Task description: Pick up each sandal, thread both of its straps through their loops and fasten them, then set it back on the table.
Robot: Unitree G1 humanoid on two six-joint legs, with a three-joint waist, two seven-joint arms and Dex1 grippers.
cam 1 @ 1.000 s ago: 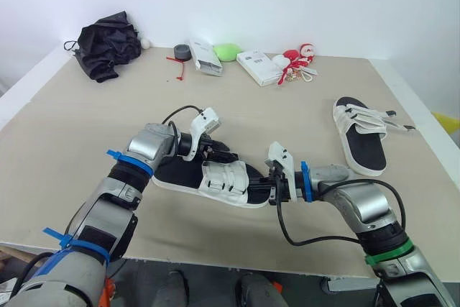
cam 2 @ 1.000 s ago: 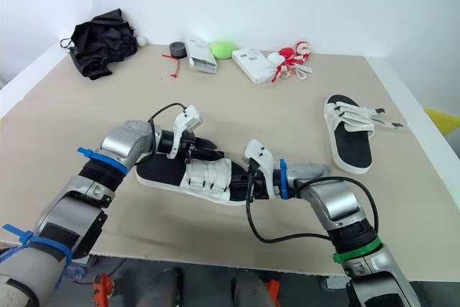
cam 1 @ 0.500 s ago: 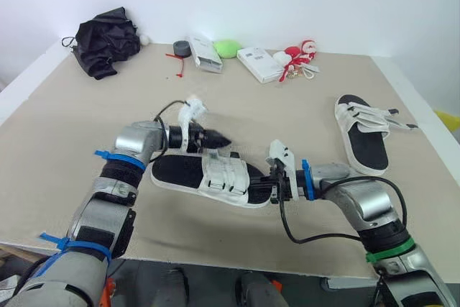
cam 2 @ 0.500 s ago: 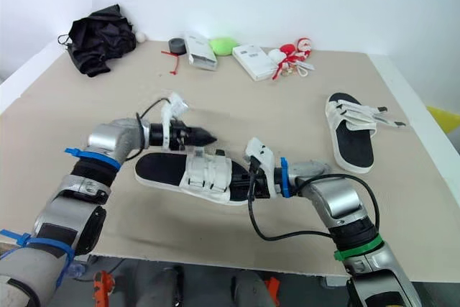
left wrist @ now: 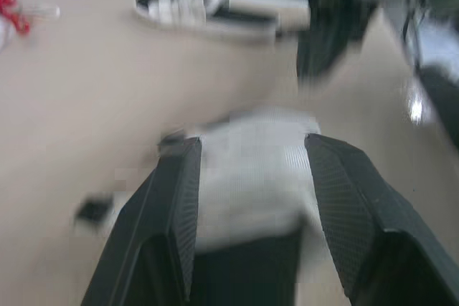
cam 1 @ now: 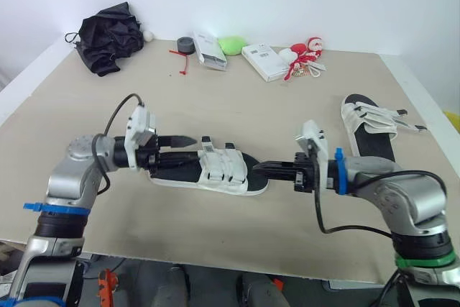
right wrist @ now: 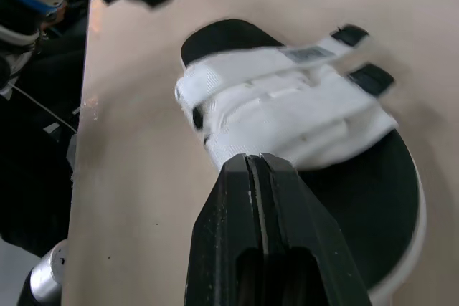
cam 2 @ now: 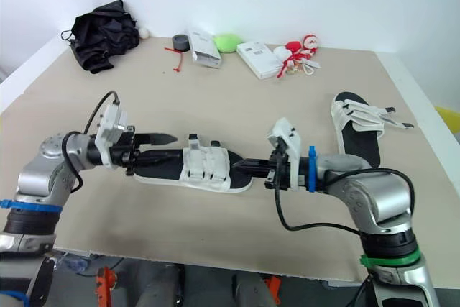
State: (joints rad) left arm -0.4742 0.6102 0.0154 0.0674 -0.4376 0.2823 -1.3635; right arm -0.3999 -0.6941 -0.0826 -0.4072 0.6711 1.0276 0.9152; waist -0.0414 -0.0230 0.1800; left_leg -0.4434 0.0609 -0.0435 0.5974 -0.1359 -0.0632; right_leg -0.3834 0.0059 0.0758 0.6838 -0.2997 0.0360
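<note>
**Step in hand: grasp of the near sandal (cam 1: 215,170).** It lies sole down on the bench (cam 1: 237,98) between the two hands. Both white straps (cam 1: 218,167) are drawn across the upper, with their black tabs showing at the far edge. Judge them fastened, though the loops are too small to confirm.

- The left hand (cam 1: 180,146) hovers over the heel end, its fingers (left wrist: 172,220) spread and gripping nothing.
- The right hand (cam 1: 260,167) sits just beside the toe end, its fingers (right wrist: 251,241) pressed together on nothing. You cannot tell whether it touches the sole.

**Next move: the left hand grasps the near sandal and shifts it.** The far sandal (cam 1: 368,131) lies well apart, on the robot's right near the bench edge. Its strap ends (cam 1: 402,120) stick out loose toward that edge. Expect later to hold it with one hand and feed each strap end through its loop with the other. The right hand must spread before it can grasp.
</note>
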